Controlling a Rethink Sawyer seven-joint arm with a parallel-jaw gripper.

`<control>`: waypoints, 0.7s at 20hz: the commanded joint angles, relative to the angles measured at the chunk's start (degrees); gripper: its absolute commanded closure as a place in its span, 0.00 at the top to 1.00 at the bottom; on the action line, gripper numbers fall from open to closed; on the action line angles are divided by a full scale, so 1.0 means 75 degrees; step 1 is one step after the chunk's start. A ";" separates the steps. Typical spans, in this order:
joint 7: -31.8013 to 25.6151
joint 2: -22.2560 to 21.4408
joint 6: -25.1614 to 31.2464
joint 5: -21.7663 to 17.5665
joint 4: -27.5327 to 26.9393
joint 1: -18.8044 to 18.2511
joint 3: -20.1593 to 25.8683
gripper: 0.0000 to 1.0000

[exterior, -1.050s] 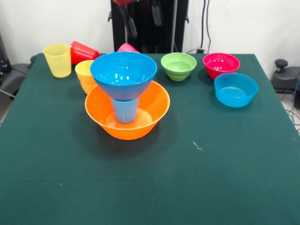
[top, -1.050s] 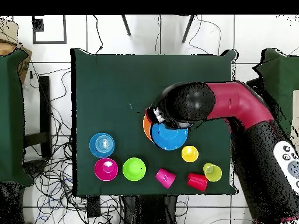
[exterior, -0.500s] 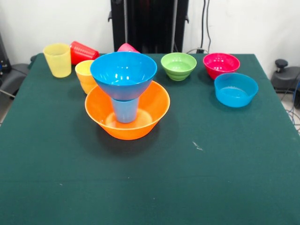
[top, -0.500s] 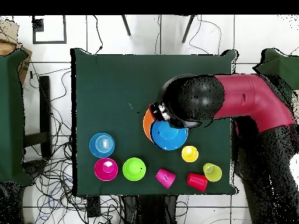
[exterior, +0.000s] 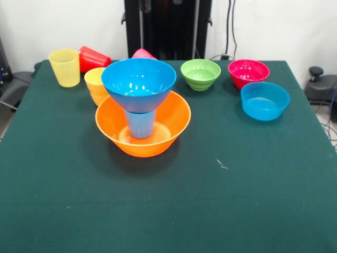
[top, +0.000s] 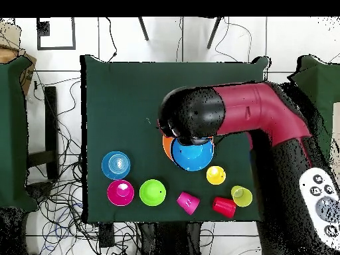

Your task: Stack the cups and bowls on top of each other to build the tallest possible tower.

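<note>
Claw state cannot tell, tower [exterior: 141, 105] upright, large blue bowl [exterior: 138, 81] mouth-up on light blue cup [exterior: 140, 124]

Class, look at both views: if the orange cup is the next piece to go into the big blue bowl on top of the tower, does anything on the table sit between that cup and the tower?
Nothing visible does. The orange cup stands upright right beside the tower, just behind the large orange bowl, with no object between it and the large blue bowl on the light blue cup. In the overhead view the arm hangs over the tower.

My big round blue plastic bowl [exterior: 139, 83] looks shiny and smooth; the dark green cloth table cover [exterior: 247, 195] looks dull.
</note>
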 commanded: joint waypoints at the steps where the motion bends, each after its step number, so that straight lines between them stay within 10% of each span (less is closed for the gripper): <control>1: 0.1256 0.0205 -0.0329 -0.0450 0.0098 0.0545 -0.0929 1.00; 14: 0.0471 0.0355 -0.0380 0.0396 0.0205 0.0169 -0.0637 1.00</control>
